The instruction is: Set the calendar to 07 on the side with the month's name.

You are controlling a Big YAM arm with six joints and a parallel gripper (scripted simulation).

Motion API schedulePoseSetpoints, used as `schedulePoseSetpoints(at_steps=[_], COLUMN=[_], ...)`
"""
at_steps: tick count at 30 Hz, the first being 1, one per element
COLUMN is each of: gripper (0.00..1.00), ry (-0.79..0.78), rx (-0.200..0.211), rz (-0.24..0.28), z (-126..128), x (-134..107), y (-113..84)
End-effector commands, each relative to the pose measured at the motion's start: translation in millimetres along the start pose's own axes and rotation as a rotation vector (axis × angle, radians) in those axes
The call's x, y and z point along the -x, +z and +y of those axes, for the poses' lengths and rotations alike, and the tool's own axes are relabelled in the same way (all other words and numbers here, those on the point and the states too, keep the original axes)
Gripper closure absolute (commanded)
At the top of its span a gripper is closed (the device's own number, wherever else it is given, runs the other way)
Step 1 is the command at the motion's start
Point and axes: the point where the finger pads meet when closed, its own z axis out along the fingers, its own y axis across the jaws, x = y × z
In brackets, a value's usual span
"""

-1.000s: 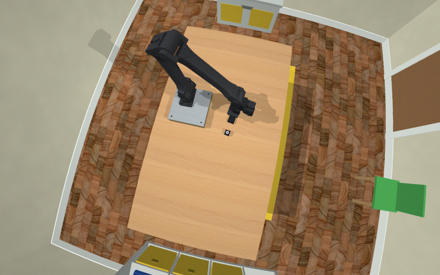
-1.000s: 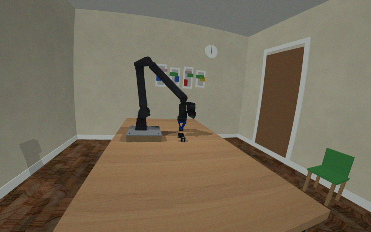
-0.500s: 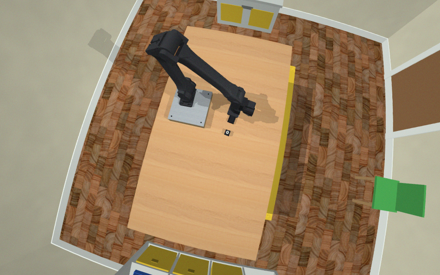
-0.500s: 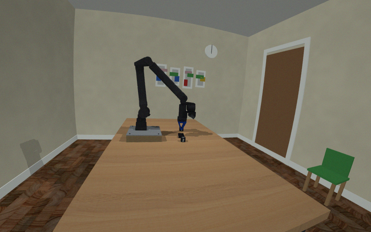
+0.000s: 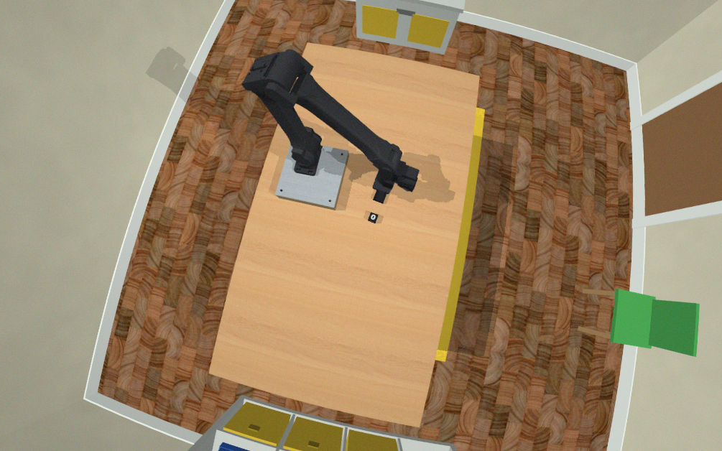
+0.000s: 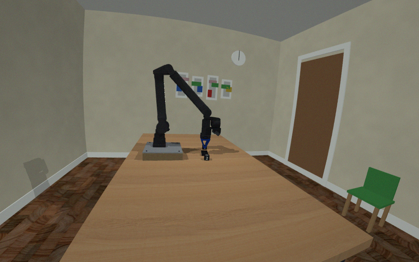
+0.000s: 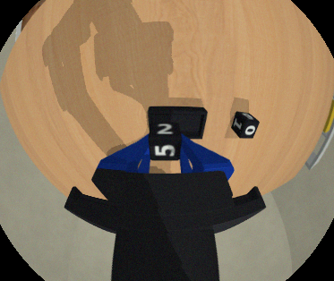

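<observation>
My gripper (image 6: 204,147) (image 7: 165,138) is shut on a black cube (image 7: 165,150), with one blue finger on each side of it. The held cube shows a white 5 and a white 2, both turned sideways in the wrist view. It hangs above the near left part of the black tray (image 7: 191,123) (image 6: 204,152) and hides part of it. The tray lies on the table; its month name is not visible. The loose black cube (image 5: 373,217) (image 6: 206,157) (image 7: 244,124) lies on the table, right of the tray in the wrist view. It shows 0 from above and 2 towards the exterior camera.
The arm's grey base plate (image 5: 312,178) (image 6: 162,148) stands on the wooden table (image 5: 318,291) (image 6: 204,208), to the left of the tray and the loose cube in the top and exterior views. A yellow strip (image 5: 458,246) runs along the table's right edge in the top view.
</observation>
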Motion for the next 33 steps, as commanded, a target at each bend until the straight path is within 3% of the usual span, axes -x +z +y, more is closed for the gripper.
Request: schedulePoseSetpoints(at_steps=[1,15,17,22,33], gripper=[0.72,0.72,0.72,0.72,0.72], ry=[-0.016,-0.016,-0.016,-0.016,-0.016], rx=[0.002,0.002,0.001,0.002,0.002], rz=[-0.018,-0.026,-0.006,-0.028,-0.024], z=[2.9,2.9,2.7,2.9,2.9], x=[7.5,9.5,3.6,9.8,8.5], y=[1.4,7.9,12.2,8.1,9.1])
